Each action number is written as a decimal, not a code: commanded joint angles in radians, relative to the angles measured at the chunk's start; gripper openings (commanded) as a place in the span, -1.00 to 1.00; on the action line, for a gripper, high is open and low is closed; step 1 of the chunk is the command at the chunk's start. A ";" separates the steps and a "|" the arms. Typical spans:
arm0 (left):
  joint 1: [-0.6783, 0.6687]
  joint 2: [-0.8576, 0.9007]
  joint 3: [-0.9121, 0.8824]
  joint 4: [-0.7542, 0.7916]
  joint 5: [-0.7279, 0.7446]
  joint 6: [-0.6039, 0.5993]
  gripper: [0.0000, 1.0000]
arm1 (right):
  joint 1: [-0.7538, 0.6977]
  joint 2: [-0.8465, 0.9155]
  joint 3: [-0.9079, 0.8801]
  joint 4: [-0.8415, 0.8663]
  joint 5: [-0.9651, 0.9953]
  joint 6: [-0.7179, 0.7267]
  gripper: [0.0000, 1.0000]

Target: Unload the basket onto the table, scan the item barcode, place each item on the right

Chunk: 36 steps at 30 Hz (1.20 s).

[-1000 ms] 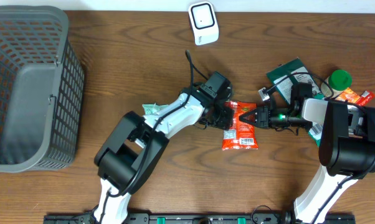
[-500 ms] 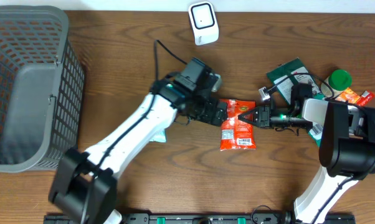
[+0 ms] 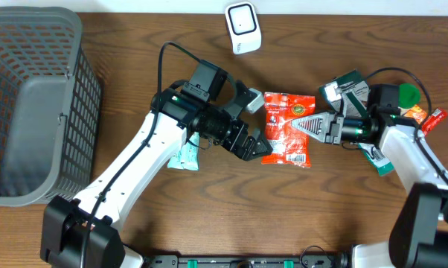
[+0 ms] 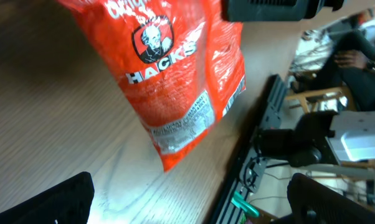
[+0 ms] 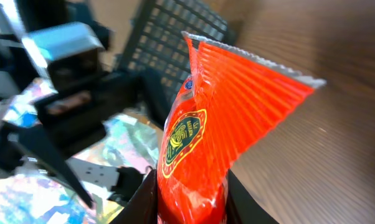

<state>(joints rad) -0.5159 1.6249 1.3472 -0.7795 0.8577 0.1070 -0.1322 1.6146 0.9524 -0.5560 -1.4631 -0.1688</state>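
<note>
— What's on the brown wooden table (image 3: 135, 45) from where you stand?

— The biggest thing is the grey mesh basket (image 3: 30, 104) at the far left, well apart from the action. Mid-table, a red crinkly snack bag (image 3: 287, 138) lies between the two arms. I can't tell whether it's lifted clear of the wood.

— Who has it?

— The right gripper (image 3: 313, 125). Its jaws are nearly closed, pinching the bag's right-hand edge, and its own camera shows the foil squeezed between the fingers. The left gripper (image 3: 255, 146) is just beside the bag's left edge, spread as wide as it goes, with nothing in it.

— And the reader?

— The small white scanner (image 3: 242, 28) lies at the table's far edge, beyond the bag and a little to its left. The bag's long axis runs from the robot's side toward the far side.

— The barcode?

— There's a white printed panel (image 3: 291, 158) at the bag's near end, the end away from the scanner. I can make out black bars. I'd guess that end must be turned toward the scanner, though I can't tell which arm will do it.
</note>
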 commanded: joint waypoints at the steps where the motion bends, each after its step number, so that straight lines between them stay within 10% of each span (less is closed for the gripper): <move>1: -0.003 -0.015 -0.002 0.016 0.063 0.057 1.00 | 0.010 -0.055 -0.002 0.005 -0.097 0.061 -0.98; 20: -0.055 -0.013 -0.003 0.188 0.066 0.056 0.62 | 0.023 -0.080 -0.002 -0.001 -0.097 0.131 -0.98; 36: -0.060 0.055 -0.003 0.172 -0.022 0.054 0.68 | 0.022 -0.080 -0.002 0.018 -0.097 0.192 -0.97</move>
<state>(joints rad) -0.5724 1.6405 1.3472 -0.6243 0.8539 0.1543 -0.1314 1.5566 0.9524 -0.5392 -1.5116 -0.0265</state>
